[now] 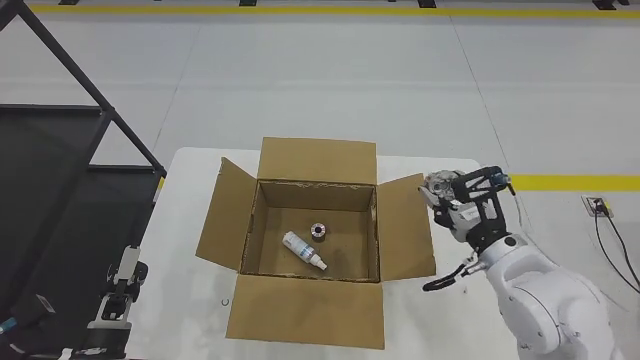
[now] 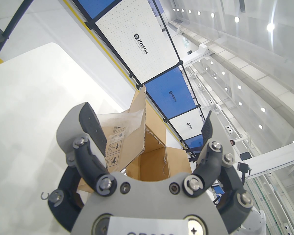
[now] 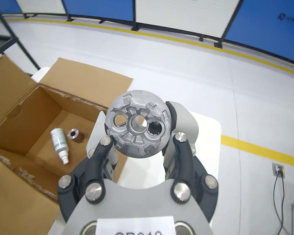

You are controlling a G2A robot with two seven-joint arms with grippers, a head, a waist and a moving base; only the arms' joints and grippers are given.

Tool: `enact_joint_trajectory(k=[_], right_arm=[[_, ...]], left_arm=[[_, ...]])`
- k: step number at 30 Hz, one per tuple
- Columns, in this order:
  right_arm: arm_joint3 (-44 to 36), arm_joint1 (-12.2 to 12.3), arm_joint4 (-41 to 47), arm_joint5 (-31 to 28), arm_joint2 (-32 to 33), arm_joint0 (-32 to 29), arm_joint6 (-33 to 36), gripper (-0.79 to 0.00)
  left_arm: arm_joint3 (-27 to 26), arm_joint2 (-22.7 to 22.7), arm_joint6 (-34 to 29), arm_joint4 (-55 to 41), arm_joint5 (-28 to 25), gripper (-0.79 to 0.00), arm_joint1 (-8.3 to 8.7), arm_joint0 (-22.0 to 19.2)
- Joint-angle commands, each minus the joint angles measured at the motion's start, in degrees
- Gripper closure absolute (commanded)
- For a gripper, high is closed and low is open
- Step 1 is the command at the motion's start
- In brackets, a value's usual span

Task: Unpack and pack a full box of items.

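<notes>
Now your right end effector [image 3: 140, 127] clamps the metal disc [image 3: 137, 113] above the desk's [image 1: 190, 210] right edge.
Likely heavy, stiff, slick: hold it across the rim; your left end effector [image 2: 148, 117] stands wide, empty.

- The cardboard box [image 3: 14, 94] ran off the right wrist view's edge.
- The metal disc [image 3: 137, 113] covered the pads of the right gripper [image 3: 140, 129].
- Print on the bottle [image 3: 59, 144] was illegible.
</notes>
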Motion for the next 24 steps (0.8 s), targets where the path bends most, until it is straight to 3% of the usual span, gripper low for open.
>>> enact_joint_trajectory(k=[1, 8, 16, 24], right_arm=[[1.0, -0.2, -3.1, -1.1, -5.3, 3.0, 2.7, 0.000], [11.5, -2.2, -6.0, -3.5, -20.3, 15.3, 9.0, 0.000], [32.2, -5.9, 0.9, -6.6, -32.2, 29.4, 15.5, 0.000], [47.6, -9.5, 0.6, -7.8, -41.3, 37.0, 17.4, 0.000]], left_arm=[[0.0, 0.0, 0.0, 0.0, 0.0, -0.785, 0.00, 0.0], [0.0, 0.0, 0.0, 0.0, 0.0, -0.785, 0.00, 0.0], [0.0, 0.0, 0.0, 0.0, 0.0, -0.785, 0.00, 0.0], [0.0, 0.0, 0.0, 0.0, 0.0, -0.785, 0.00, 0.0]])
